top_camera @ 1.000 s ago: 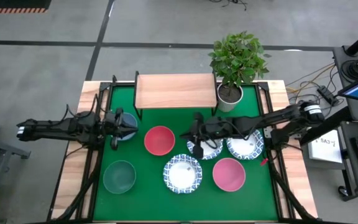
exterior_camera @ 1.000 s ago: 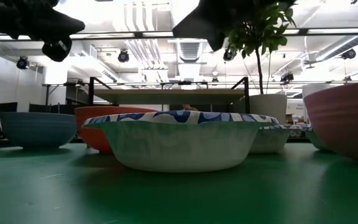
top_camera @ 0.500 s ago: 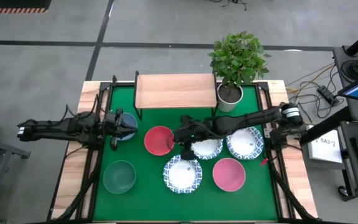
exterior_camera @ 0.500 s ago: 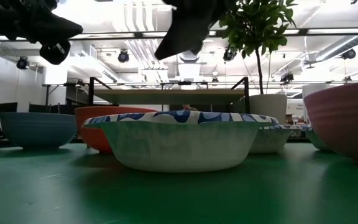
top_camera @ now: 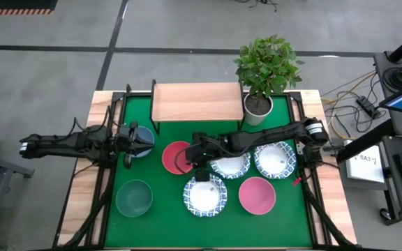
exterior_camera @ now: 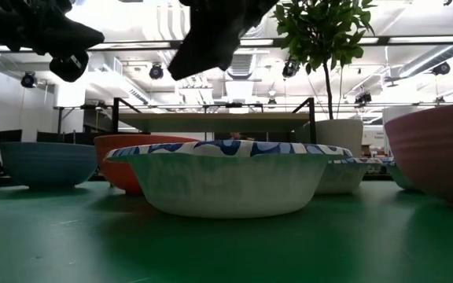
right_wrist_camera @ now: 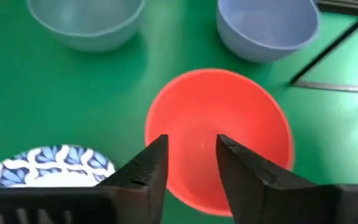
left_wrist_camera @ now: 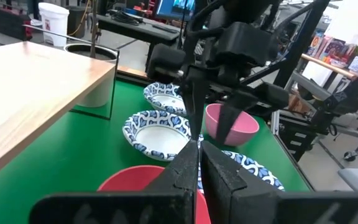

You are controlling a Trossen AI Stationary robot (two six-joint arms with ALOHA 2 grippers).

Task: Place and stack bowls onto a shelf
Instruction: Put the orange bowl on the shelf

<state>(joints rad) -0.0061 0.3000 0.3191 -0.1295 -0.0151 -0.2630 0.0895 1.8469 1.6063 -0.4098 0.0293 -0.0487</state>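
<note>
A red bowl (right_wrist_camera: 219, 134) stands on the green table top, left of the middle. My right gripper (right_wrist_camera: 191, 155) hangs open above its right part (top_camera: 187, 159), clear of it, fingers pointing down. The blue bowl (right_wrist_camera: 266, 25) sits at the left. Over it my left gripper (left_wrist_camera: 199, 152) hovers shut, well above the table (exterior_camera: 69, 55), with nothing in it. Three white bowls with blue patterned rims (top_camera: 230, 166) (top_camera: 276, 160) (top_camera: 204, 195), a pink bowl (top_camera: 257, 195) and a dark teal bowl (top_camera: 133, 199) rest on the mat. The wooden shelf (top_camera: 197, 102) stands at the far edge, its top bare.
A potted plant (top_camera: 260, 70) in a white pot stands right of the shelf at the far edge. The bowls crowd the mat's middle and right. Wooden table borders (top_camera: 89, 174) run along both sides of the mat.
My right gripper has travelled toward the table's left edge, from above the middle white patterned bowl to above the red bowl. The bowls have stayed in place.
</note>
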